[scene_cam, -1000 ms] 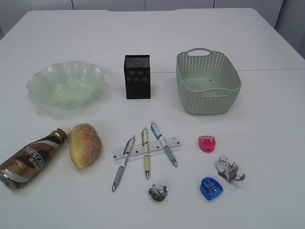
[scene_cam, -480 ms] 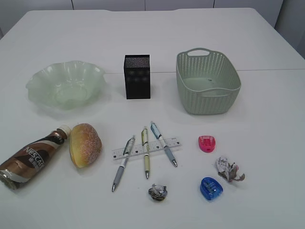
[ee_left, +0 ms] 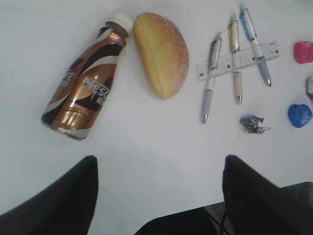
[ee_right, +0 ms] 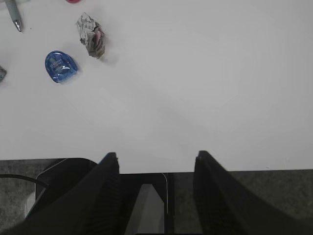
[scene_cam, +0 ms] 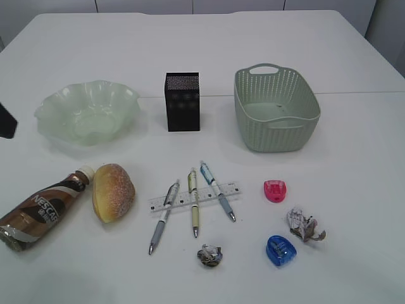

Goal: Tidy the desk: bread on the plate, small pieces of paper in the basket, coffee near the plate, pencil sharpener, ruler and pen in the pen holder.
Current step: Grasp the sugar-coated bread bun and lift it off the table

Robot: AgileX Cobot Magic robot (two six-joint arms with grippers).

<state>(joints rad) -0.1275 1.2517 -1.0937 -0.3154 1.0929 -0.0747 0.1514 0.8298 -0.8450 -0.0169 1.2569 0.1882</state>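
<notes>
White laminate desk (scene_cam: 354, 145), plain and matt, fills the exterior view; a seam runs across it behind the pen holder, and pale cabinet fronts show beyond the far edge. Nearest the camera lie a paper scrap (scene_cam: 209, 255), a blue sharpener (scene_cam: 280, 249) and a second paper scrap (scene_cam: 304, 225), all apart from one another. Just beyond, a pink sharpener (scene_cam: 275, 190) sits right of the ruler (scene_cam: 195, 197), which lies flat under three pens (scene_cam: 193, 202) crossing it. To the left, the bread (scene_cam: 113, 191) rests on its side, touching or almost touching the cap of the coffee (scene_cam: 41, 209), which lies flat near the left edge. Farther back stand the plate (scene_cam: 87, 113), the pen holder (scene_cam: 182, 101) upright at centre, and the basket (scene_cam: 275, 109) at right; whether anything is inside the pen holder cannot be told. The left gripper (ee_left: 159, 193) hovers above the near edge with jaws spread wide and nothing between them; the coffee and bread lie ahead of it, clear of both fingers. The right gripper (ee_right: 155, 169) hangs at the desk's near edge, jaws parted and holding nothing; the blue sharpener and a paper scrap lie well ahead to its left.
</notes>
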